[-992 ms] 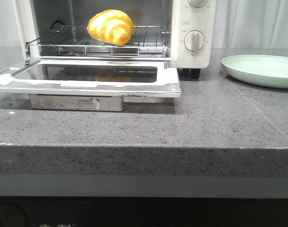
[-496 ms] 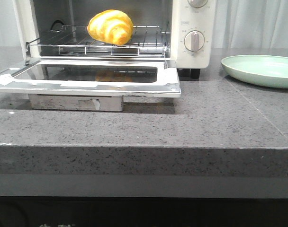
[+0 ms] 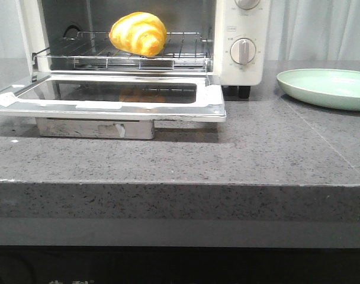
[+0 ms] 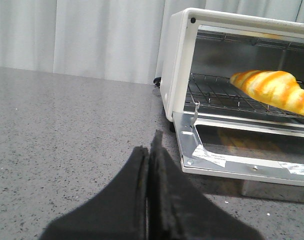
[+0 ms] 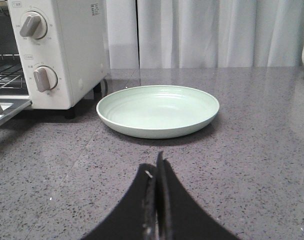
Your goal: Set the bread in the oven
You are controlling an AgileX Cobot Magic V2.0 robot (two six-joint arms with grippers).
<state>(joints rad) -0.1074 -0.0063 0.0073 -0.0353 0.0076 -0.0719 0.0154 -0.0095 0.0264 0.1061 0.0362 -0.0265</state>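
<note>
On the wire rack (image 3: pixel 168 56) inside the toaster oven (image 3: pixel 242 35), at the far left of the desk (image 3: pixel 227 154), sits the bread (image 3: pixel 138 33), a glossy orange croissant-like roll with cream stripes, resting toward the rack's middle. Oven door (image 3: pixel 109 97) hangs fully open, flat, glass window up, bread's reflection showing in it. Two dial knobs on the oven's right panel; lower knob (image 3: pixel 243 51) pointer upright. Pale green plate (image 3: pixel 328 89) near the far right edge of the desk, beside the oven, not touching it. Left fingers (image 4: pixel 150 165) pressed together, holding nothing, over bare desk left of the oven. Right fingers (image 5: pixel 156 172) likewise closed on nothing, facing the plate. White curtain (image 5: pixel 217 32) behind.
</note>
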